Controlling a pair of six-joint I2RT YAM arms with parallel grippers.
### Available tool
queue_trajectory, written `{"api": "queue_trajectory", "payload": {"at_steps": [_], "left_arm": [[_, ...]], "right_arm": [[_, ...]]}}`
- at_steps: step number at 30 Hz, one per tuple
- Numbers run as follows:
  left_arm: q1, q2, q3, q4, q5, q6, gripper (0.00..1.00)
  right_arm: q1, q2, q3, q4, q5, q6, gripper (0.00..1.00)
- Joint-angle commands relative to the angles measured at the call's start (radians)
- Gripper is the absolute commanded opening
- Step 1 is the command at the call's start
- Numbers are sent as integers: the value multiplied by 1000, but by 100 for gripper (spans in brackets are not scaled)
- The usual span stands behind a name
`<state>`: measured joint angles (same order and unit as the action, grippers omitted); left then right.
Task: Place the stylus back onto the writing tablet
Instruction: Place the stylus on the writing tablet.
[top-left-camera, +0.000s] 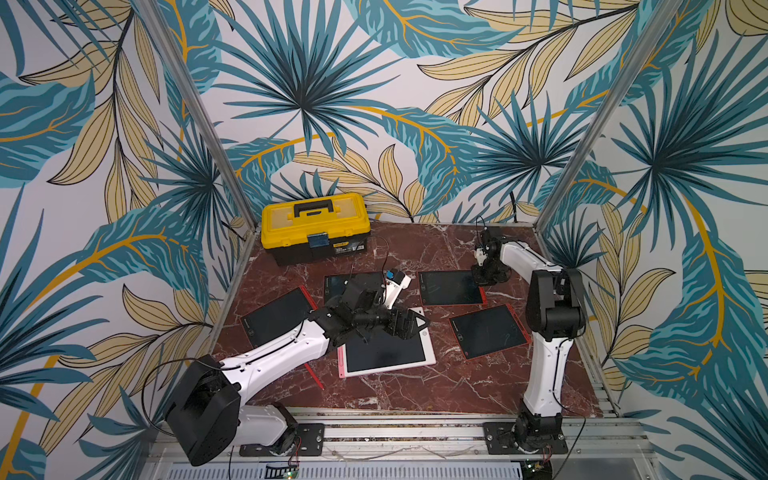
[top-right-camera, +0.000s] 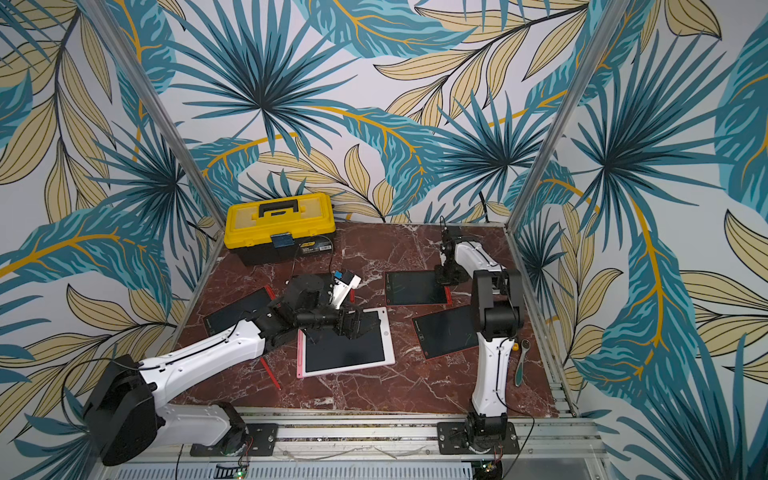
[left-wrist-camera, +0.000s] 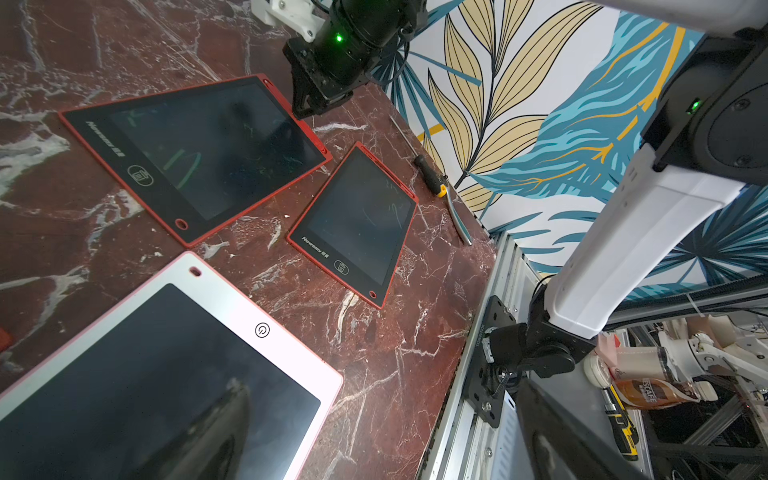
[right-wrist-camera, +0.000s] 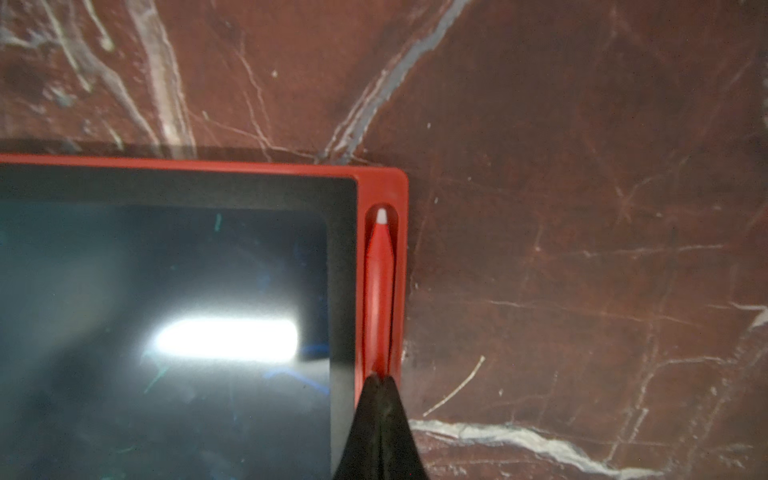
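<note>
The yellow toolbox (top-left-camera: 316, 226) stands at the far edge of the marble-patterned desk (top-left-camera: 436, 390), and everything here is placed from it. In front of the toolbox and off to its right lies the red-framed writing tablet (top-left-camera: 451, 287), flat with its screen up. The right wrist view shows the red stylus (right-wrist-camera: 379, 291) lying lengthwise in the groove along this tablet's edge, on the side farther from the toolbox. Its white tip stops just short of the groove's rounded end.

The right arm (top-left-camera: 548, 316) reaches down to that edge. The right jaws are closed tip to tip and come to a single black point on top of the stylus's rear part. They are not wrapped round it, and whether they press on it cannot be told.

The left arm (top-left-camera: 274, 357) stretches across in front of the toolbox. The left jaws are spread wide, with nothing seen between them, above the white-framed tablet (top-left-camera: 388, 353), which lies in front of the toolbox and off to its right. A pink stylus (top-left-camera: 341, 361) sits along that tablet's left edge. A loose red stylus (top-left-camera: 314, 376) lies bare on the desk, farther in front of the toolbox. Three more red tablets lie on the desk, one front-left of the toolbox (top-left-camera: 278, 318), one just in front of it under the left arm and one front-right (top-left-camera: 488, 332)
</note>
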<state>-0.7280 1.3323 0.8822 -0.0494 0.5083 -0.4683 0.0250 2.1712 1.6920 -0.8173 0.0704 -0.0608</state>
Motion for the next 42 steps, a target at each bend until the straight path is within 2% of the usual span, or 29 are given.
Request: {"api": "queue_trajectory", "payload": {"at_steps": [1, 12, 19, 29, 33, 38, 42], "left_arm": [[-4, -20, 26, 1, 0, -1, 100], [-4, -35, 15, 1, -20, -4, 100], [-4, -43, 9, 1, -23, -9, 100], [-5, -44, 6, 1, -32, -16, 100], [-4, -48, 6, 0, -34, -15, 100], [-4, -45, 12, 0, -35, -13, 100], [-5, -51, 4, 1, -43, -13, 100]], "right_arm": [[8, 23, -20, -26, 12, 17, 2], [21, 39, -86, -4, 71, 49, 1], [24, 44, -120, 18, 63, 68, 0], [36, 83, -82, -13, 128, 116, 0], [44, 50, -59, -45, 135, 120, 1], [44, -19, -45, -44, 55, 150, 12], [43, -86, -68, -20, 41, 183, 17]]}}
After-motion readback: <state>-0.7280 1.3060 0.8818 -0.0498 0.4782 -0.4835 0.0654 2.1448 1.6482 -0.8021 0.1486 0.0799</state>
